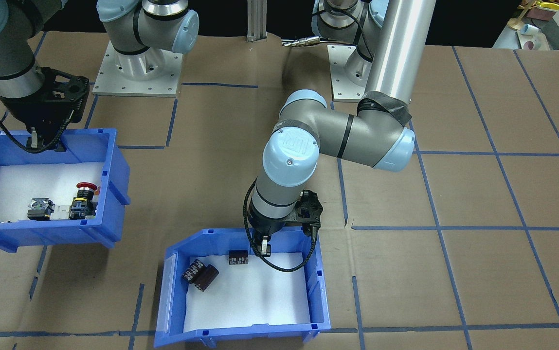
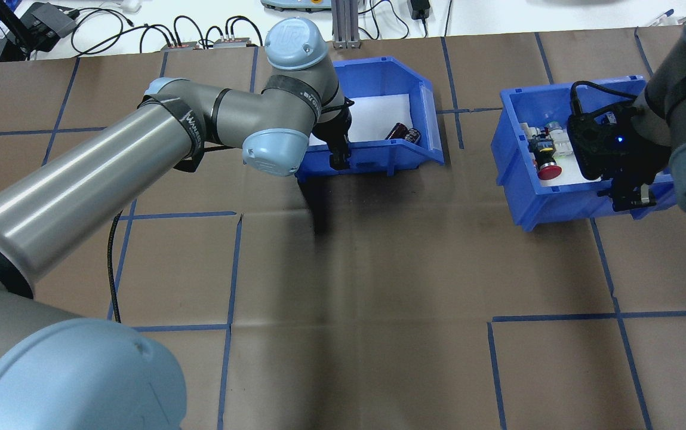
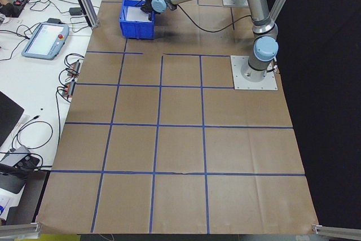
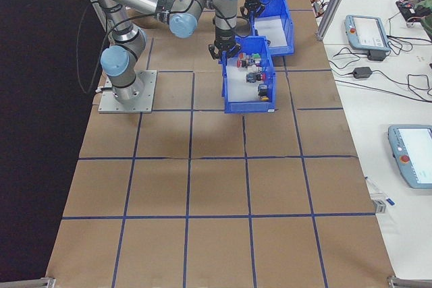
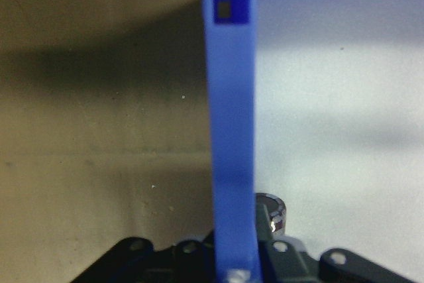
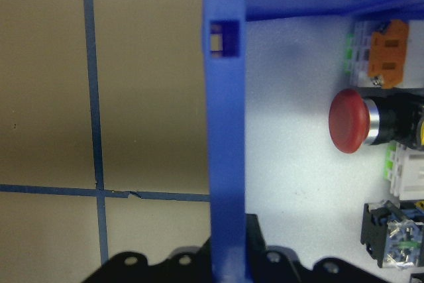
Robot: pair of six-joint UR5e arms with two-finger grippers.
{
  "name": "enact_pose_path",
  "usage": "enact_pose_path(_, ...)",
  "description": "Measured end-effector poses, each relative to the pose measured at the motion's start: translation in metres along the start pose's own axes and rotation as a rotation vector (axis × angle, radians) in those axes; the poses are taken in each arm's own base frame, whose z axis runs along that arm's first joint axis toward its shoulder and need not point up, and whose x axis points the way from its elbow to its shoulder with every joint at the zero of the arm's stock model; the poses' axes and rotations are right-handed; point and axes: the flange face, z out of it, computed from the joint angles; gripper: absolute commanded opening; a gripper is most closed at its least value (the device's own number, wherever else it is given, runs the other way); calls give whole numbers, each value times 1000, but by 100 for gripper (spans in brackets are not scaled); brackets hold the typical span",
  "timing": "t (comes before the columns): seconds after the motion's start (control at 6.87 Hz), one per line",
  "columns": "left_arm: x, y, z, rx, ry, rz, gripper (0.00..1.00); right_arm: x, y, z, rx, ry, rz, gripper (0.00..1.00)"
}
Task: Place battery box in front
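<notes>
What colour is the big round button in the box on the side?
Red. The button shows best in the right wrist view.

bright, even light; blurry wrist views

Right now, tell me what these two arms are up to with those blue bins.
Each arm has its fingers over the rear wall of a blue bin. The left gripper straddles the wall of the battery box, which holds two dark cylinders and a small black block. The right gripper does the same on the bin of push-buttons. Only the battery box rests on the table.
</notes>
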Motion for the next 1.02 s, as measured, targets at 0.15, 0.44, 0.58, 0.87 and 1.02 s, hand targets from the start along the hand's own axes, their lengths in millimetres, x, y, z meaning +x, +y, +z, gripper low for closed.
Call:
enact_pose_path(0.15, 1, 0, 0, 1, 1, 7, 99, -7, -2, 0, 0, 1, -2, 5)
enact_pose_path(0.44, 3, 1, -7, -4, 16, 45, 98, -22, -8, 2, 1, -1, -1, 5)
enact_pose_path(0.58, 5, 4, -19, -8, 33, 65, 98, -35, -13, 5, 2, -3, 3, 5)
enact_pose_path(0.87, 8, 8, -72, 7, 20, 150, 98, -73, -28, 13, 2, 13, 42, 5)
enact_pose_path(1.02, 7, 8, -109, 23, -17, 236, 98, -88, -37, 17, 6, 19, 73, 5)
